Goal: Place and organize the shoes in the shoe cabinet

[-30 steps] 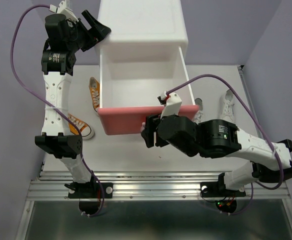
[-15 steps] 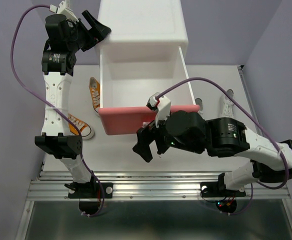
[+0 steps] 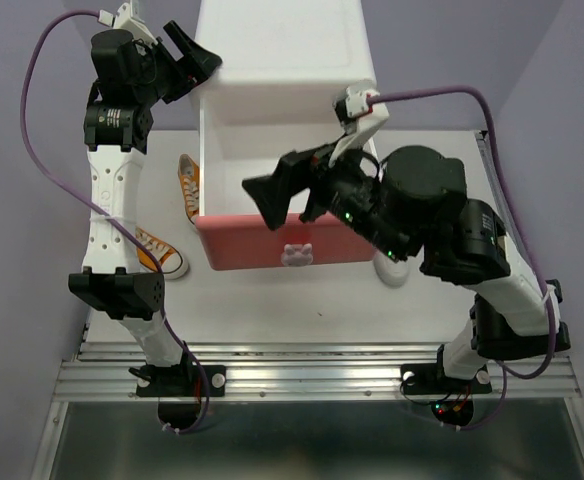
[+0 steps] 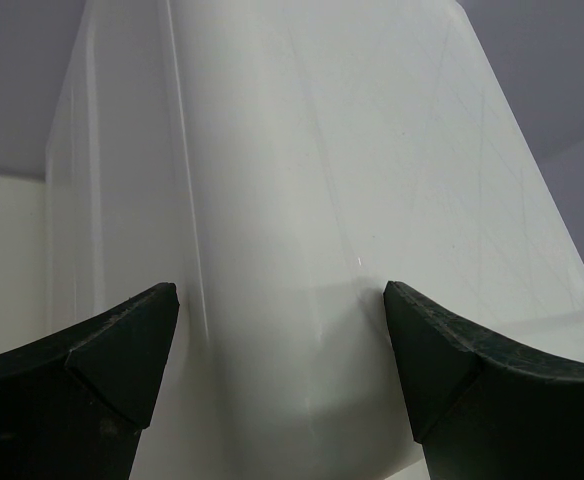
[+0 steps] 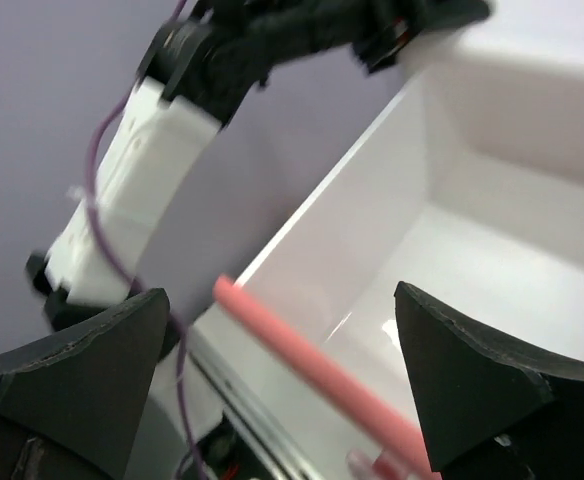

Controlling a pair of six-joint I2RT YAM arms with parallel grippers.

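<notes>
The right gripper (image 3: 277,195) is hanging above the pulled-out drawer (image 3: 252,255), jaws spread wide and gripping nothing. In its wrist view the gripper (image 5: 282,380) is looking down between its two dark fingers (image 5: 82,375) at the drawer's white inside (image 5: 482,270) and the pink top edge of its front (image 5: 312,365). The right arm behind it is reaching in from the right, arching over the drawer's right corner.

The left gripper (image 3: 190,62) is sitting at the front left corner of the cabinet (image 3: 282,45), also spread wide. In its wrist view the gripper (image 4: 282,350) is straddling that white corner (image 4: 272,230), one finger (image 4: 112,365) on each side; whether the pads are touching the plastic cannot be told. The left arm is stretching straight up along the left side of the table (image 3: 272,310).

The cabinet is standing at the far middle of the table, with the drawer sticking out toward the arms and a white bunny knob (image 3: 297,255) showing on its pink front.

The shoes are lying on the table outside the cabinet. One orange shoe (image 3: 189,187) is lying just beside the drawer's left wall. A second orange shoe (image 3: 162,255) is lying nearer the arms, partly under the left arm. A white shoe (image 3: 394,268) is peeking out from under the right arm, near the drawer's right front corner.
</notes>
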